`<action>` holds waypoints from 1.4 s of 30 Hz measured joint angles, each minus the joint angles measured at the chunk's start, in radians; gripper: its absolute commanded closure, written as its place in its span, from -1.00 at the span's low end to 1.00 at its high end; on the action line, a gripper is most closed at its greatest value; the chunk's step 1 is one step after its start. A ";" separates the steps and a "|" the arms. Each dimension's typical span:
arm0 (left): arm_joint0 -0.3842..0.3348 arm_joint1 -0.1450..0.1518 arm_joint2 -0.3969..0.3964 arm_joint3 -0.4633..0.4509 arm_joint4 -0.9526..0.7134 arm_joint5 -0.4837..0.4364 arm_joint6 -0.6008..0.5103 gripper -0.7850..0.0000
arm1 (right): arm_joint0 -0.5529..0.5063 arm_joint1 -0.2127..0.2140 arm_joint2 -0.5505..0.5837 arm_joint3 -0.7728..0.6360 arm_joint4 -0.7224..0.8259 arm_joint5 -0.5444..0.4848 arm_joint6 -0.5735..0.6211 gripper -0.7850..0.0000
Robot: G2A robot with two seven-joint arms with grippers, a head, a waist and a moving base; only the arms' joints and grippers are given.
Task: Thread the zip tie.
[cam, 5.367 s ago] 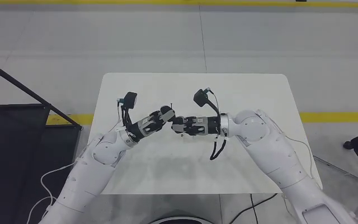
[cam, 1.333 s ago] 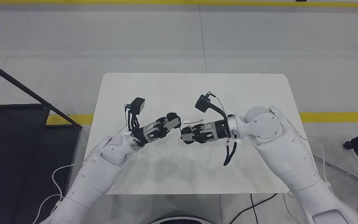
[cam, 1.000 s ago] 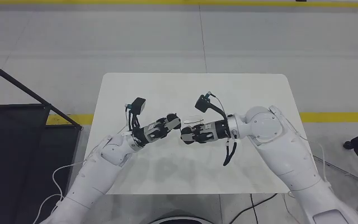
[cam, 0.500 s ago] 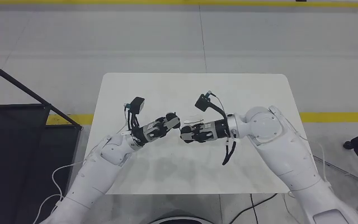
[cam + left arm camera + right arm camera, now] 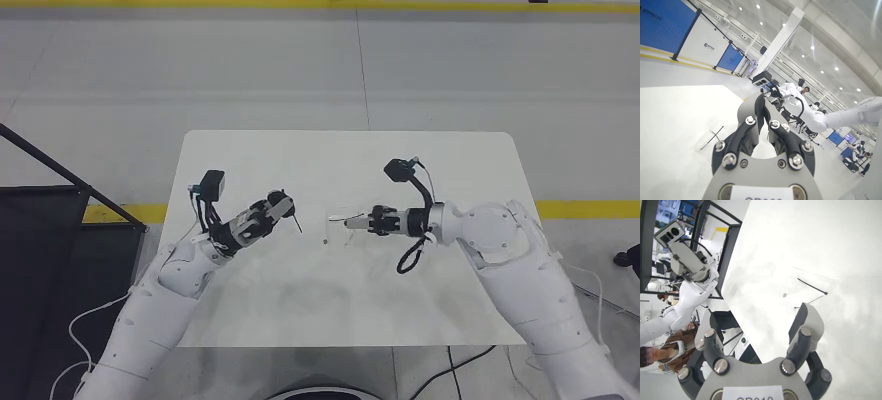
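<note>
My left gripper (image 5: 280, 205) is over the left middle of the white table (image 5: 450, 290), shut, with a thin black zip tie (image 5: 297, 225) sticking out of it toward the table centre. In the left wrist view the pads (image 5: 761, 111) are pressed together. A second black zip tie (image 5: 345, 216) lies flat near the table centre on a clear plastic bag (image 5: 703, 141); it shows in the wrist views too, zip tie (image 5: 715, 135) and zip tie (image 5: 812, 286). My right gripper (image 5: 372, 220) is just right of that tie, open and holding nothing (image 5: 759, 313).
A small dark spot (image 5: 325, 240) marks the table between the arms. A black frame and panel (image 5: 40, 260) stand off the table's left edge. The near and far parts of the table are bare.
The two grippers, together at the table centre half a second ago, have drawn apart. The left went back to the left, still shut. The right went back to the right and now stands open.
</note>
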 measured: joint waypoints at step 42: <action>0.014 -0.004 0.023 0.000 0.113 0.000 0.090 1.00 | 0.290 -0.133 -0.256 0.503 -0.048 0.009 -0.014 0.30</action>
